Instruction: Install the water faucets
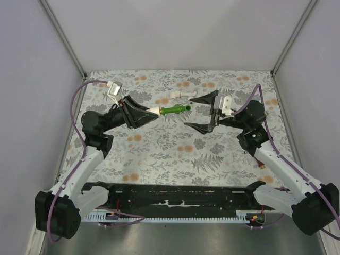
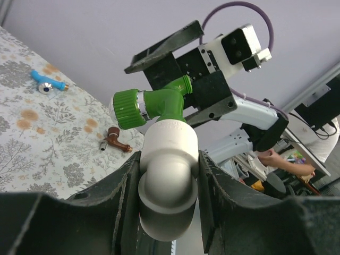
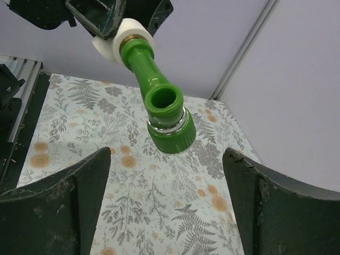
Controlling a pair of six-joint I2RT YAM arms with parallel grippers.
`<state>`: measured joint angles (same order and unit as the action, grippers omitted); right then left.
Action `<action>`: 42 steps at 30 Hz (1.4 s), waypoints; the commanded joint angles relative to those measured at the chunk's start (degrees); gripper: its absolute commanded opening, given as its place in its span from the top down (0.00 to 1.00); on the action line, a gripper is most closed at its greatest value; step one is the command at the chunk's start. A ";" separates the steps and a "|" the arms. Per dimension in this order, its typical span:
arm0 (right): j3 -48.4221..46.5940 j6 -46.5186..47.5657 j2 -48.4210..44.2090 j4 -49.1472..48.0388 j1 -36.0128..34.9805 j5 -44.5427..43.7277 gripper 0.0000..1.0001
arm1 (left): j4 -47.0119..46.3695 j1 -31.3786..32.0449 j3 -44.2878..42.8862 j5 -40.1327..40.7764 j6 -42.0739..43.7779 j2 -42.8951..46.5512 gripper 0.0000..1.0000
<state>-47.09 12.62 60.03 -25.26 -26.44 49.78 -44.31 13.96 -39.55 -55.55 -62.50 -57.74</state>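
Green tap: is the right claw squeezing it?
No, the right claw is wide open, with a clear gap showing on each side of the green tap.

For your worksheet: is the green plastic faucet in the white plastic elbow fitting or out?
In: the green plastic faucet runs straight into the white plastic elbow fitting.

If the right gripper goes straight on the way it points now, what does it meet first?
Probably the green faucet, its ringed end facing the open right gripper. The left gripper holds it up by a white fitting. The gap is hard to judge.
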 commanded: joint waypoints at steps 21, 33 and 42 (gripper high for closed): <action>-10.48 -19.65 12.21 -19.39 -2.74 14.91 0.33 | 0.98 0.02 -8.61 -5.97 -1.84 -0.97 0.98; -12.32 -35.36 15.73 -18.08 -3.45 11.66 0.98 | 7.12 0.11 -9.93 -7.64 10.52 0.78 0.98; -10.76 -66.80 18.63 -8.82 -3.36 8.58 1.00 | 36.56 0.90 -10.72 -4.23 54.30 13.77 0.98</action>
<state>-58.43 -36.77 76.82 -38.02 -30.13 61.87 -22.22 13.76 -46.48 -61.39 -32.95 -50.48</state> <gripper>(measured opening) 0.332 0.468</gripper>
